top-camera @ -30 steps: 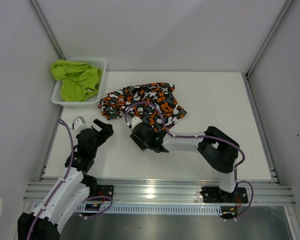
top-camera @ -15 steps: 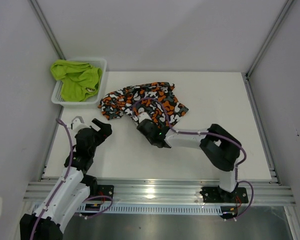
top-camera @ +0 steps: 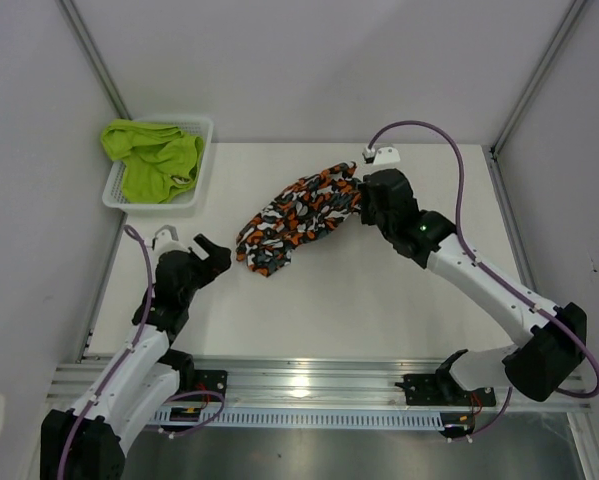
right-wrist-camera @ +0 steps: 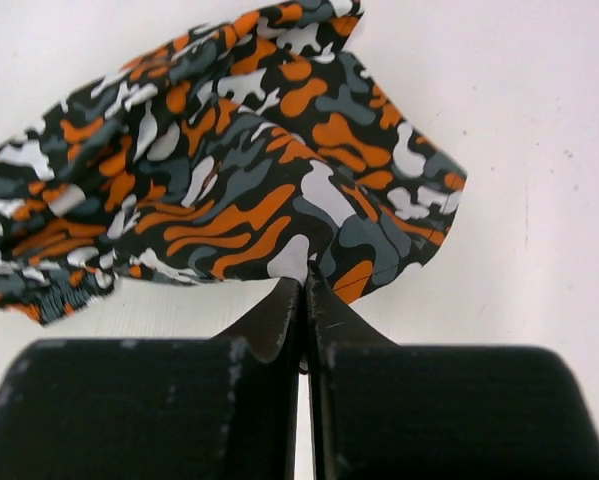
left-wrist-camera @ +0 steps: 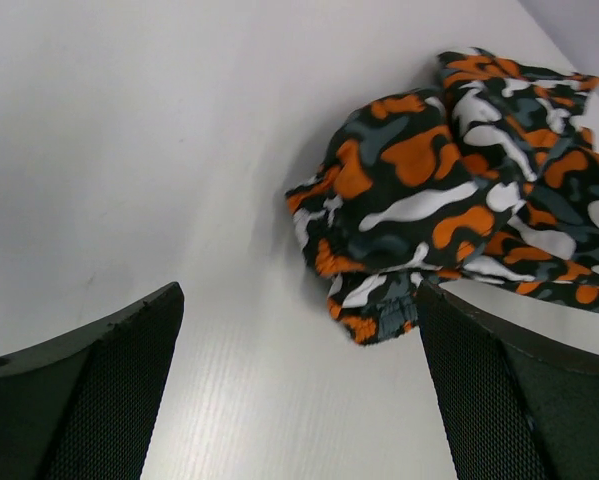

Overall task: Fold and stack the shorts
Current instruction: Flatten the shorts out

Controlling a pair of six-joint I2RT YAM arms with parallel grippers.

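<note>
The camouflage shorts [top-camera: 297,215] hang bunched over the table, one edge pinched tight in my right gripper [right-wrist-camera: 304,285]; the green shorts [top-camera: 151,160] lie in the basket [top-camera: 206,150]. My left gripper [top-camera: 212,257] hovers wide open near the loose end. I should take hold there and stretch the cloth flat.

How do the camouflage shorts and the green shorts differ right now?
The camouflage shorts are blotchy orange, black, white and grey; the green shorts are plain lime. The camouflage shorts hang over the table, pinched at one edge by the right pincer; the green shorts sit untouched in the basket. Both are crumpled, not folded.
</note>
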